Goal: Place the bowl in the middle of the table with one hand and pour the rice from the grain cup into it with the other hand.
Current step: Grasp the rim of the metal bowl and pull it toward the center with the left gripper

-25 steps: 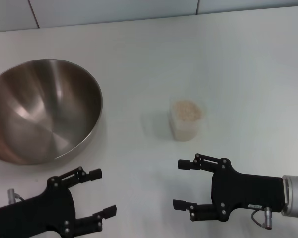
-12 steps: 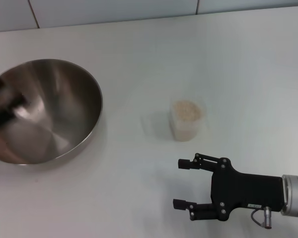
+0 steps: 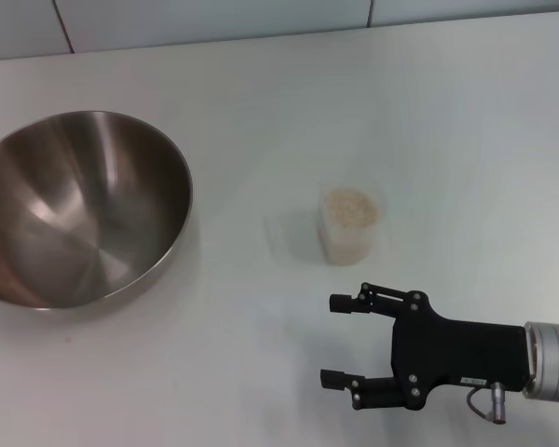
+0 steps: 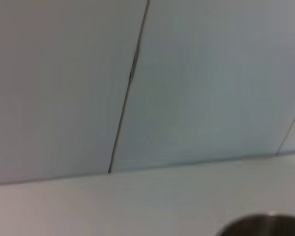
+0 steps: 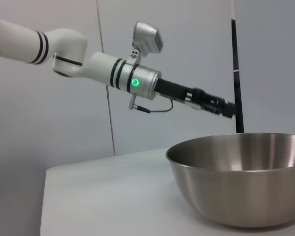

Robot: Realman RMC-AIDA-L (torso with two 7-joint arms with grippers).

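Note:
The steel bowl (image 3: 74,209) stands empty at the left of the white table (image 3: 466,121). The clear grain cup (image 3: 349,244) stands upright near the middle, with rice (image 3: 351,206) up to its rim. My right gripper (image 3: 329,340) is open and empty, low over the table, a short way in front of the cup. My left gripper is out of the head view. The right wrist view shows it (image 5: 225,108) held in the air above the bowl (image 5: 246,182), side-on. The left wrist view shows only a sliver of the bowl's rim (image 4: 265,223).
A pale panelled wall (image 3: 214,19) runs along the table's far edge. The left arm (image 5: 88,64) reaches over the table's left side, well above the bowl.
My left gripper has left the front-left of the table, swept up past the bowl's left side, and gone out of the head view. My right gripper has shifted slightly. Bowl and cup have not moved.

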